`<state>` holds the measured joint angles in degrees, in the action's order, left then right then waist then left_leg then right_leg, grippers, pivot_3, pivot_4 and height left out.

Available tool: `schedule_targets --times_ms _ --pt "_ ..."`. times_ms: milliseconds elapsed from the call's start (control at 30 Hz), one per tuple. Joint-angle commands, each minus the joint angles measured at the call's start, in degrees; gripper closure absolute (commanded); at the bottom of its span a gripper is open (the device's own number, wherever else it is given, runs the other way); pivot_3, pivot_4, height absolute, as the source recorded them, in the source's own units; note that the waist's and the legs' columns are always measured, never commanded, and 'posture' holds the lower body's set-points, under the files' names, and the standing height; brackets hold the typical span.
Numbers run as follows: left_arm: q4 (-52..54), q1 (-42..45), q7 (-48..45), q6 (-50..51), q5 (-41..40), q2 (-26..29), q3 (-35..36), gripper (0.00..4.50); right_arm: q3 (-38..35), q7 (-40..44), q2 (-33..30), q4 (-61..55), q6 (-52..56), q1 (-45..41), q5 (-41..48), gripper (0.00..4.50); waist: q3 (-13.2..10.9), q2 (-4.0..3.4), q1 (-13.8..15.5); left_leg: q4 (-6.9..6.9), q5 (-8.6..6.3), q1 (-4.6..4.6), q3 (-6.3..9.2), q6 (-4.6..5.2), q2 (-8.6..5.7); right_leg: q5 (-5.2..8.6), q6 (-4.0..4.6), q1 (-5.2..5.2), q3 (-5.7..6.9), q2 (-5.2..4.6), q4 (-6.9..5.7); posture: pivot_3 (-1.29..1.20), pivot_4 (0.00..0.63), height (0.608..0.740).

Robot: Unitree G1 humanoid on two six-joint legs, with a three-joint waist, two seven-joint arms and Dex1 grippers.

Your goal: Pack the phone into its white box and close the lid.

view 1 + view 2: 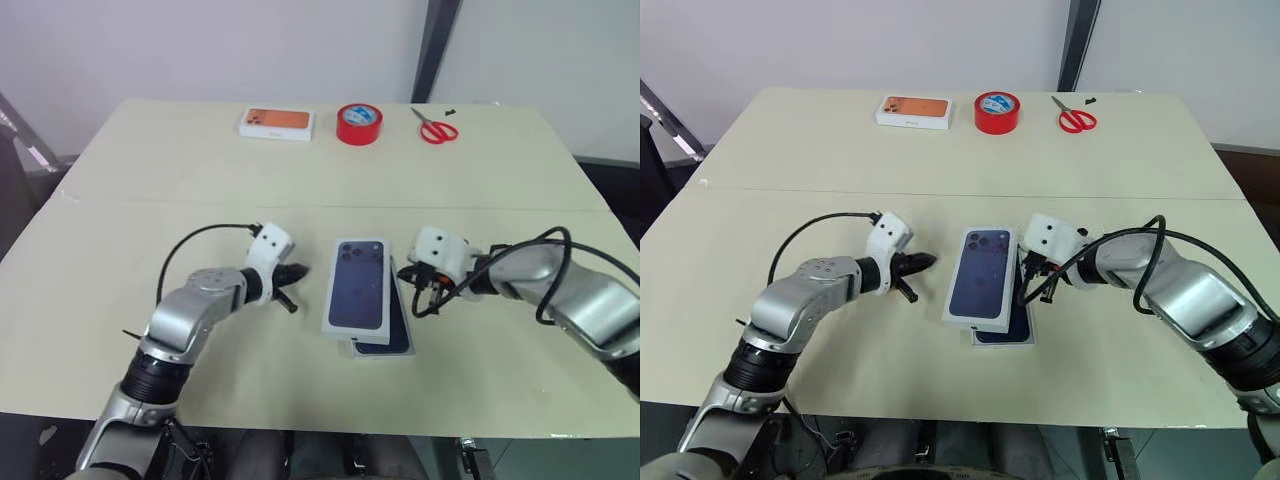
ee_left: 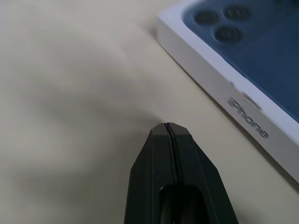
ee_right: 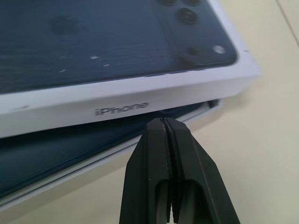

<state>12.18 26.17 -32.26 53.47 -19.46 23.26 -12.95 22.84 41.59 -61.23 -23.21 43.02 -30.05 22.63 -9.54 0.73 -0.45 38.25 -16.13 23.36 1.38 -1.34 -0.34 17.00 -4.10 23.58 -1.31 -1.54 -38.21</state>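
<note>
Phone, slim dark navy (image 3: 70, 158): in shallow white box (image 3: 56, 184) | printed white lid (image 1: 358, 285): askew on top | left tool (image 1: 297, 272), right tool (image 3: 164, 122): both closed, empty | desk (image 1: 150, 180)

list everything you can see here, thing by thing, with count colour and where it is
lid: 1, white with dark blue phone picture, table centre, lying askew over the phone and box
phone: 1, dark navy, sticking out under the lid
white box: 1, white, thin edge under the phone
box with orange top: 1, white and orange, far edge, left
tape roll: 1, red, far edge, middle
scissors: 1, red handles, far edge, right
table: 1, beige
left gripper: 1, black, shut, left of the lid
right gripper: 1, black, shut, at the lid's right edge
</note>
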Motion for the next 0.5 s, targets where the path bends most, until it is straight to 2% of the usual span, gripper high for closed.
schedule_targets --times_ms 33,200,500 --pt "1.94 1.87 -2.46 1.31 -2.3 -1.45 -1.32 4.5 -1.4 1.98 1.76 -2.29 -0.29 -0.46 -2.16 4.43 0.0 0.0 -0.08 0.0 0.0 -0.01 0.01 0.0 0.0 0.0 0.0 0.0 0.0 0.01 -0.01 0.0 0.15 0.74" --pt "6.16 2.12 -7.11 4.58 -7.53 -1.9 -1.59 4.5 -3.31 5.77 1.48 -4.61 -0.43 1.51 -3.24 4.43 0.0 0.0 -0.18 0.0 0.01 -0.02 0.02 -0.01 0.01 0.0 0.0 0.0 0.0 0.02 -0.04 0.0 0.15 0.74" --pt "8.59 1.97 -10.44 6.77 -9.38 0.06 -3.17 4.5 -6.9 11.07 -1.05 -8.1 -0.21 6.04 -4.49 4.43 0.0 -0.01 -0.09 0.0 0.01 -0.02 0.02 -0.01 0.0 0.0 0.0 -0.02 0.0 0.01 -0.02 0.0 0.15 0.74"
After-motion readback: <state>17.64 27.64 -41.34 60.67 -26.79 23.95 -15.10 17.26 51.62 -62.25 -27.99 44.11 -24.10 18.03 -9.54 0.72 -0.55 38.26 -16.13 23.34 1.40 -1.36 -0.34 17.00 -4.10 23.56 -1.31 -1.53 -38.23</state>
